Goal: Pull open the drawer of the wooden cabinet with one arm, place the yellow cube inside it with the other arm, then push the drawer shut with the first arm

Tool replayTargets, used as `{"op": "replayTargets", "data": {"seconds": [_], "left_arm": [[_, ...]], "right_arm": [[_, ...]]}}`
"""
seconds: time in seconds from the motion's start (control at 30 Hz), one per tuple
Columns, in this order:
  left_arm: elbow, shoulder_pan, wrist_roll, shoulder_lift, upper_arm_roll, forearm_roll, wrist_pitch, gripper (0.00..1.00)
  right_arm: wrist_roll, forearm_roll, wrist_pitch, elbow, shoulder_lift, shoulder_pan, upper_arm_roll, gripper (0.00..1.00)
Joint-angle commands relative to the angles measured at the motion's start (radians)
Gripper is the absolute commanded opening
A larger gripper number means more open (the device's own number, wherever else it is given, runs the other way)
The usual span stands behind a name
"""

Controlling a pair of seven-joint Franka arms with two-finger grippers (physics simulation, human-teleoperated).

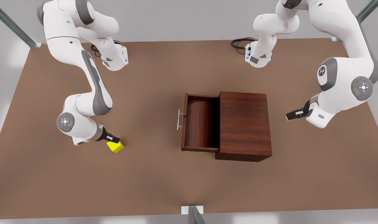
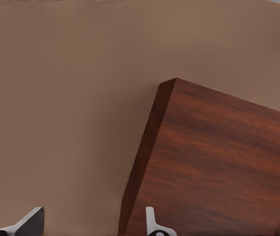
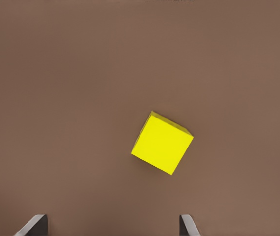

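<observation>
I count one wooden cabinet (image 1: 245, 124) with one drawer (image 1: 200, 124) carrying one silver bar handle (image 1: 178, 119), one yellow cube (image 1: 115, 147), two arms, and one brown table (image 1: 164, 180) under it all

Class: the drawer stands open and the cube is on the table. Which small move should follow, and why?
Probably lower the right gripper around the yellow cube and close. Its fingers are open above the cube, and the drawer is open and empty. The left gripper waits beside the wooden cabinet.
</observation>
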Motion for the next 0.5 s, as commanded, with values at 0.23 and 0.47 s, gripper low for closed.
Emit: {"op": "replayTargets", "data": {"seconds": [0.23, 0.47], "left_arm": [[0.001, -0.001, 0.285, 0.001, 0.0, 0.006, 0.028, 1.0], [0.001, -0.003, 0.285, 0.003, 0.0, 0.006, 0.031, 1.0]], "right_arm": [[0.433, 0.015, 0.219, -0.023, 0.064, -0.005, -0.015, 1.0], [0.435, -0.011, 0.207, -0.089, 0.086, -0.003, -0.029, 1.0]]}}
